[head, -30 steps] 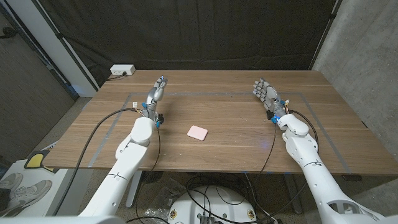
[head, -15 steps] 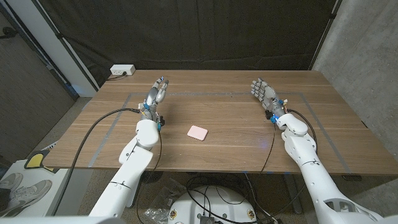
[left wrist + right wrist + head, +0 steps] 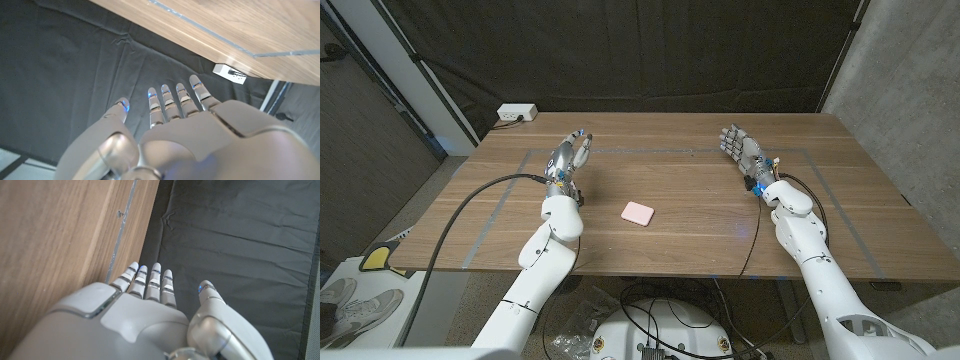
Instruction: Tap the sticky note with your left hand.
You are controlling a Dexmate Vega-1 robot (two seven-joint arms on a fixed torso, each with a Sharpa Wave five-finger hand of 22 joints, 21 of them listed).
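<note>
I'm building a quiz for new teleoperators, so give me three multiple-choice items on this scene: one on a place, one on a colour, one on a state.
1. Where does the small square sticky note lie on the wooden table?
A. near the middle, between the two arms
B. under the left hand
C. at the far right corner

2. What colour is the sticky note?
A. blue
B. pale pink
C. green

3. What is the left hand doing?
A. pressing the note
B. holding the note
C. open, apart from the note

Answers: 1 A, the head view shows it lying between the arms. 2 B, it shows pale pink against the brown wood. 3 C, its fingers are spread on nothing, with bare wood between it and the note.
</note>
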